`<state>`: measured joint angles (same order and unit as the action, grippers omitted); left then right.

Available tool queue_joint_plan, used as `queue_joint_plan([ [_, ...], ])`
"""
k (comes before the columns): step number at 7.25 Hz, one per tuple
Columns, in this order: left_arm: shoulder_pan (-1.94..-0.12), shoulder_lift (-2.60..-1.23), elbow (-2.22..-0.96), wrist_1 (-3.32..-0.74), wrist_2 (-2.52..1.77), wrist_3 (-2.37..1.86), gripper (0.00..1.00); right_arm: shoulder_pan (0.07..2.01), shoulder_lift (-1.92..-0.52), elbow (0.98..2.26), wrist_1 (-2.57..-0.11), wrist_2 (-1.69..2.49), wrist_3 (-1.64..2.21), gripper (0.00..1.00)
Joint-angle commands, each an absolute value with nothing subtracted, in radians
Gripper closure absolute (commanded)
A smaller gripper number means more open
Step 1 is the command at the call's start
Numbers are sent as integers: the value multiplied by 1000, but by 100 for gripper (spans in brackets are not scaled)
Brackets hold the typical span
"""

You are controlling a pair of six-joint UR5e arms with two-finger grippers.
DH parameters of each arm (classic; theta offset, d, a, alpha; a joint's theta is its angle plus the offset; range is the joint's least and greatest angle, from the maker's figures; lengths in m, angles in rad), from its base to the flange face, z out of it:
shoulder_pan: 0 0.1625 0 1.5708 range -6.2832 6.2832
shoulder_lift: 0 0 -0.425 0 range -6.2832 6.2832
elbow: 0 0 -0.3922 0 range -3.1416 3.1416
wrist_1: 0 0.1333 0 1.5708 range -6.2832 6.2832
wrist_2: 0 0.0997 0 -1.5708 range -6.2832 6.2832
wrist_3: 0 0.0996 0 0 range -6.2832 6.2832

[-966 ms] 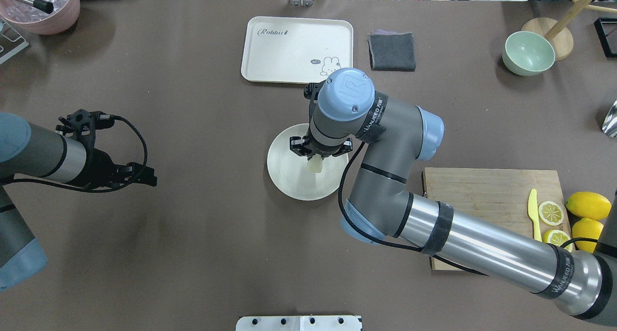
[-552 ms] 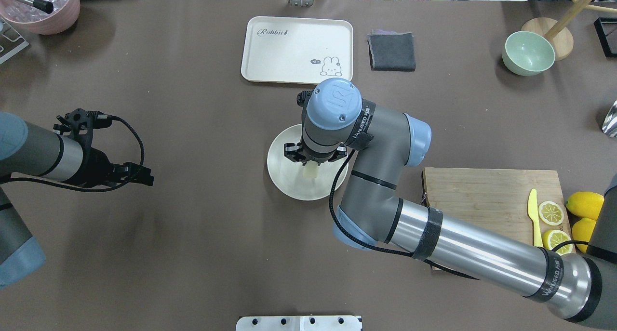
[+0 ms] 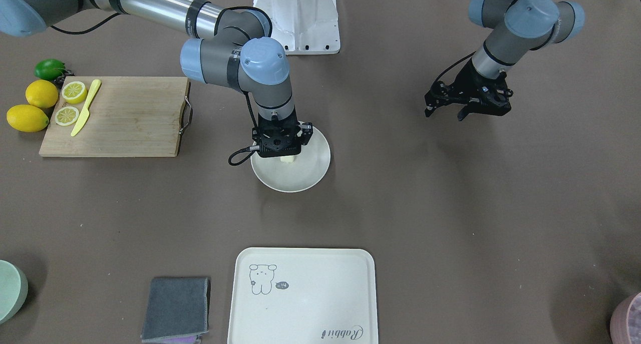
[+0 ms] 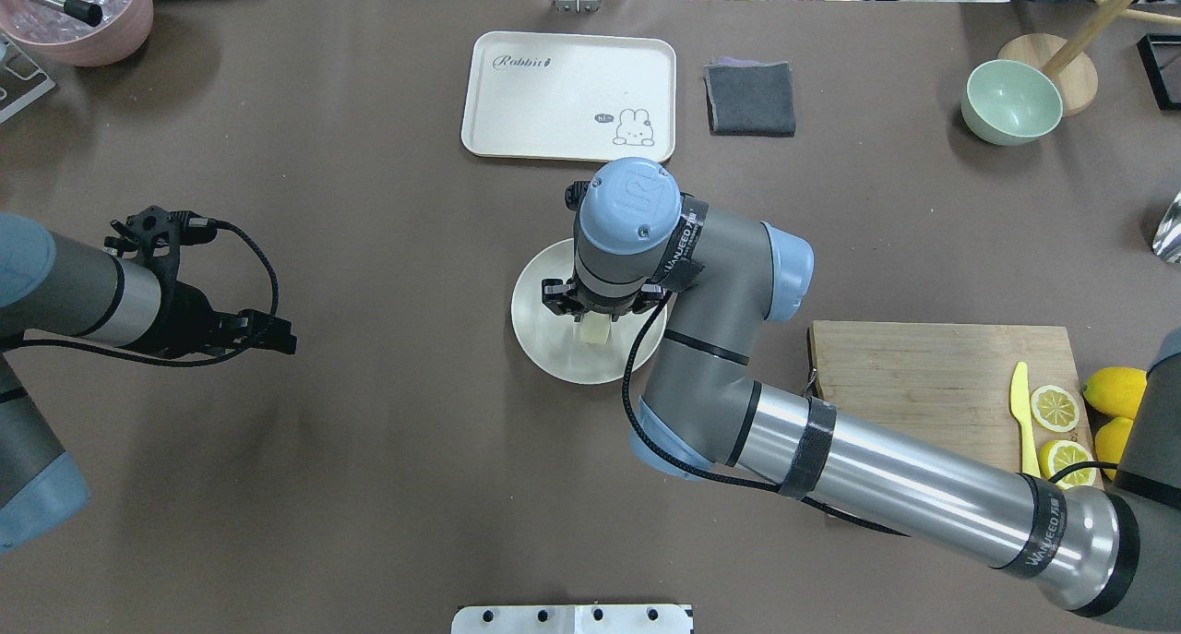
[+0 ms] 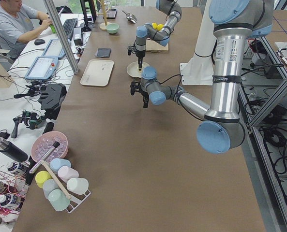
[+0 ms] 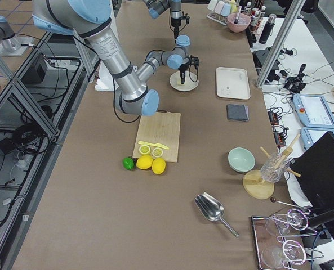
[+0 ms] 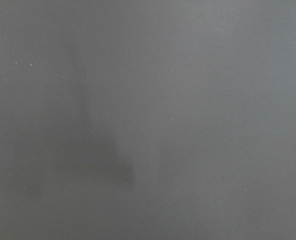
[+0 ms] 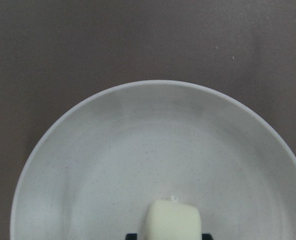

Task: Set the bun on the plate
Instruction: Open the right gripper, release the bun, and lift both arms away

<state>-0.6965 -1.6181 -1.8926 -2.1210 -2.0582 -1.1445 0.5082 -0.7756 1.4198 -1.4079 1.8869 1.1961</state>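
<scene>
The pale cream bun (image 4: 595, 332) rests between the fingers of my right gripper (image 4: 598, 316), which is opening and points straight down over the round off-white plate (image 4: 554, 357). In the right wrist view the bun (image 8: 172, 220) sits at the bottom edge, resting on the middle of the plate (image 8: 138, 150). From the front the bun (image 3: 287, 158) peeks out under the right gripper (image 3: 283, 151). My left gripper (image 4: 272, 339) hovers far to the left over bare table, open and holding nothing.
A cream tray (image 4: 569, 94) and a folded grey cloth (image 4: 750, 99) lie behind the plate. A wooden cutting board (image 4: 932, 385) with a yellow knife, lemon slices and lemons is at the right. A green bowl (image 4: 1011, 101) stands far right, a pink bowl (image 4: 83, 16) far left.
My right arm has shifted a little to the left and lowered, bringing the bun closer to the plate's middle. The left arm has barely moved.
</scene>
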Motion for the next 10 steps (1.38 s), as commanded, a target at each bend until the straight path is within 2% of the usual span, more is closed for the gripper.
queue_joint_plan([
  [1,-693,-1631,-1879,-2121,-2060,-1143,3,508,-775,1417,-1407,1887,1192,24],
  [3,-695,-1629,-1879,-2123,-2059,-1143,3,521,-776,1443,-1408,1896,1189,24],
  [4,-698,-1628,-1881,-2123,-2059,-1141,3,558,-788,1478,-1420,1920,1190,1],
  [6,-733,-1617,-1901,-2117,-2068,-1138,3,729,-932,1671,-1512,2099,1104,1],
  [7,-771,-1580,-1907,-2117,-2098,-1068,3,838,-1065,1797,-1543,2187,971,1],
  [8,-861,-1534,-1899,-2117,-2203,-919,3,939,-1183,1852,-1543,2253,857,0],
  [10,-1071,-1406,-1884,-2106,-2285,-617,3,1134,-1376,1847,-1542,2322,528,0],
])
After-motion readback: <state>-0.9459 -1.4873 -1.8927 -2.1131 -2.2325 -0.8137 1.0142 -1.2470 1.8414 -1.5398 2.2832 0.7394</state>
